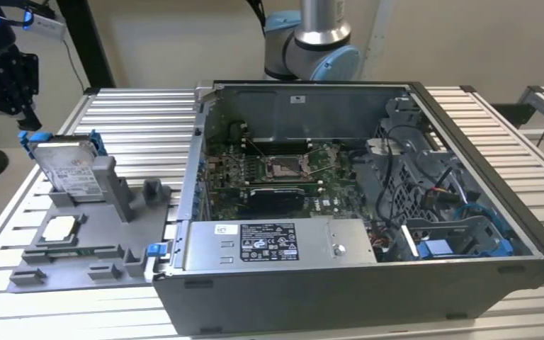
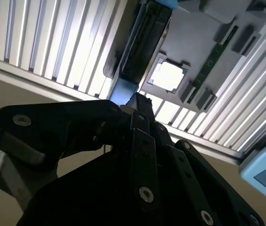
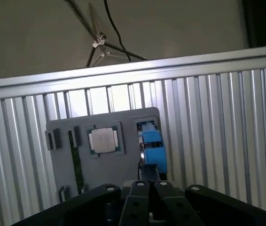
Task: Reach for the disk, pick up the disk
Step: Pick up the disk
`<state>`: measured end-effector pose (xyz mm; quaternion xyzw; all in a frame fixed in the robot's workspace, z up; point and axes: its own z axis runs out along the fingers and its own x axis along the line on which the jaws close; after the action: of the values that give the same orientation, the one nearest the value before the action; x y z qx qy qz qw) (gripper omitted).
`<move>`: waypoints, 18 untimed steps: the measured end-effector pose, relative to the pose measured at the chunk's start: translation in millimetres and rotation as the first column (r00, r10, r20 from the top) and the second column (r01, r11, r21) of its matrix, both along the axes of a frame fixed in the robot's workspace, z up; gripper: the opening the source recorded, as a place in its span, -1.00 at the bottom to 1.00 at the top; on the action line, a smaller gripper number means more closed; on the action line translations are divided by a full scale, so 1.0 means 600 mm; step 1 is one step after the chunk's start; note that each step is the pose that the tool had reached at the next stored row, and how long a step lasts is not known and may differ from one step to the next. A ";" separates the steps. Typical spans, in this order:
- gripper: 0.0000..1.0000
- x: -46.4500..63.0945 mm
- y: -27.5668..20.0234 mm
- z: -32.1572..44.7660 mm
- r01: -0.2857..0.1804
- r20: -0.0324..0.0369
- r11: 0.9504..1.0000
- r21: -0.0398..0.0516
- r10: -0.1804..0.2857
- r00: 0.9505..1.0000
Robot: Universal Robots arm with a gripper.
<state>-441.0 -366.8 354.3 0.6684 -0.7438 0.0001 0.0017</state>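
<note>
Seeing the gripper (image 1: pixel 29 122) hanging just above the disk (image 1: pixel 64 170), offset toward the exterior view's left of its top edge, no contact. Reads as closed: fingertips together, nothing held, same in both wrist views. Placing the disk on edge, upright in a slot of the grey fixture tray (image 1: pixel 93 237) on the slatted table (image 1: pixel 130 117), at the exterior view's left of the open computer case (image 1: pixel 348 283), with a blue bracket (image 1: pixel 28 142) round its rim, a grey post (image 1: pixel 107 177) just beside it and a CPU chip (image 1: pixel 61 227) lying flat in the tray nearer the camera. Main risk: coming down closed and stubbing on the top edge, which tips the disk or jams it in the slot. Needs opening wide enough to straddle both faces first. Second: landing off-centre, given the sideways offset. Cocks the disk in the slot, binds on the lift, probably drags the tray along. Third: pinching only the bracket. Likely flexes and slips, being plastic. Also clipping the grey post with one finger, tight against the disk as it is. Expecting slick metal faces too, so wants a firm, square grip.
</note>
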 end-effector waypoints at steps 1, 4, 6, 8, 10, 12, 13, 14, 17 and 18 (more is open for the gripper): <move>-1.00 0.000 0.0000 0.000 -0.013 0.000 1.000 0.000 0.013 1.000; -1.00 0.000 0.0000 0.000 -0.026 0.000 1.000 0.000 0.026 1.000; -1.00 0.000 0.0000 0.000 -0.027 0.000 1.000 0.000 0.027 1.000; -1.00 0.000 0.0000 0.000 -0.027 0.000 1.000 0.000 0.027 1.000; 1.00 0.000 0.0000 0.000 -0.028 0.000 1.000 0.000 0.028 1.000; 1.00 0.000 0.0000 0.000 -0.028 0.000 1.000 0.000 0.028 1.000; 1.00 0.000 0.0000 0.000 -0.028 0.000 1.000 0.000 0.028 1.000; 1.00 0.000 0.0000 0.000 -0.028 0.000 1.000 0.000 0.028 1.000; 1.00 0.000 0.0000 0.000 -0.029 0.000 1.000 0.000 0.029 1.000; 1.00 0.000 0.0000 0.000 -0.029 -0.001 1.000 0.000 0.029 1.000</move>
<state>-441.0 -366.8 354.3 0.6792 -0.7339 -0.0001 0.0019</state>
